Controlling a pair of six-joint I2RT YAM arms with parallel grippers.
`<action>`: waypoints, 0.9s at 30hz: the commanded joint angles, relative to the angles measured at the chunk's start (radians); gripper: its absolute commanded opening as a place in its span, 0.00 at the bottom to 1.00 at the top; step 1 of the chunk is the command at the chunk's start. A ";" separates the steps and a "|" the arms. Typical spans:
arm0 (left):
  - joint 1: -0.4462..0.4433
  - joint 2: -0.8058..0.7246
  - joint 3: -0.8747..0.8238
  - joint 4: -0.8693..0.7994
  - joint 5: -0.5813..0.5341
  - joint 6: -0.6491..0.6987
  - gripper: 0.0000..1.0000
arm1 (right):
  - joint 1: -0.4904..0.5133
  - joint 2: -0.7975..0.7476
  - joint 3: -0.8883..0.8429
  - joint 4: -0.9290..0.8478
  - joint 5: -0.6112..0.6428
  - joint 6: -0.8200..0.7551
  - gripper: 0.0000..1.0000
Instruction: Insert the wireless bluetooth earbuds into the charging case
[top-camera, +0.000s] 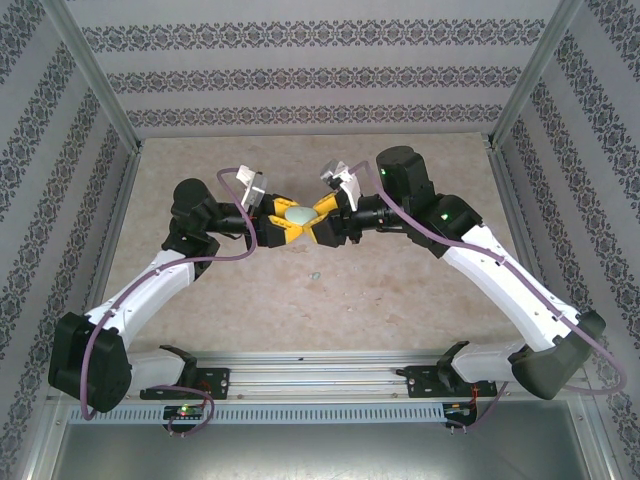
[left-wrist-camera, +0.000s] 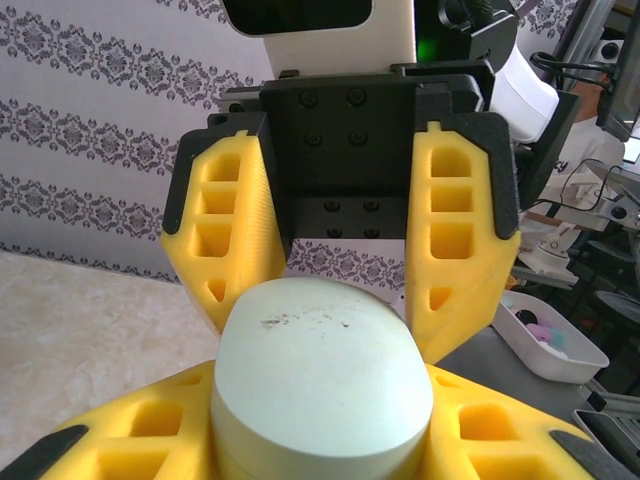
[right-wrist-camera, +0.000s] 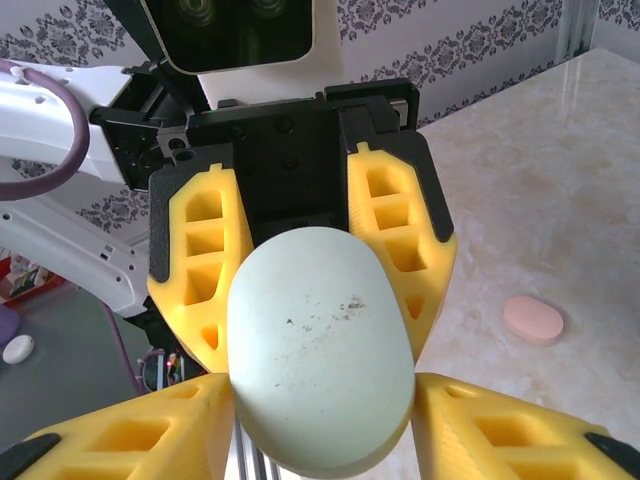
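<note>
A pale green oval charging case (top-camera: 299, 214) hangs closed above the middle of the table, held from both sides. My left gripper (top-camera: 285, 222) is shut on its near end in the left wrist view (left-wrist-camera: 322, 385), yellow fingers (left-wrist-camera: 150, 440) pressed to its flanks. My right gripper (top-camera: 318, 220) faces it from the other side. In the right wrist view (right-wrist-camera: 322, 385) its fingers (right-wrist-camera: 500, 430) touch both sides of the case (right-wrist-camera: 320, 350). A pinkish oval (right-wrist-camera: 532, 320), seemingly another case, lies on the table. A tiny pale piece (top-camera: 313, 273) lies just in front of the grippers.
The beige tabletop (top-camera: 400, 290) is walled by patterned panels and metal posts (top-camera: 95, 80). Past the table's side, a white tray (left-wrist-camera: 575, 365) with small pink pieces stands on a grey surface. A rail with the arm bases (top-camera: 320, 385) runs along the near edge.
</note>
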 joint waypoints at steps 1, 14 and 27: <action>0.005 -0.019 0.004 -0.009 0.023 -0.003 0.11 | 0.013 0.010 0.029 0.038 0.000 -0.007 0.42; 0.004 -0.018 -0.004 0.003 0.029 -0.012 0.09 | -0.072 0.033 -0.016 0.231 -0.080 0.335 0.26; 0.006 0.029 -0.008 0.196 0.035 -0.169 0.07 | -0.105 0.035 -0.078 0.323 -0.043 0.491 0.41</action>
